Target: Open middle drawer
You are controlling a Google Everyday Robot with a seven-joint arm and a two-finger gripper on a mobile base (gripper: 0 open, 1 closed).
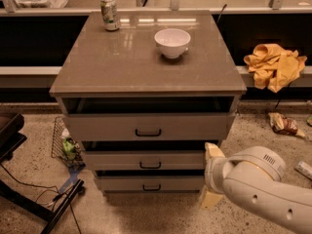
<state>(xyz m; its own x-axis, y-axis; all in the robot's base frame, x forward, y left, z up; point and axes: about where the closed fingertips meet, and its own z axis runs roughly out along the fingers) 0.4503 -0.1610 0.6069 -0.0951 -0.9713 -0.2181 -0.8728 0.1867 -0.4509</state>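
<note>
The gripper (212, 173) hangs low at the right end of the middle drawer (117, 161), well apart from its black bar handle (150, 165); it is fully open. To my mind it should move left to the handle's centre, take it squarely, and pull straight out. The drawer is second of three in the cabinet, with a flat, shallow grey-beige front and a dark gap above.

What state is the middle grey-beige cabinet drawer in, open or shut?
Shut, apparently: middle grey-beige drawer shows no interior and its front does not jut forward; gripper is beside its right end.
</note>
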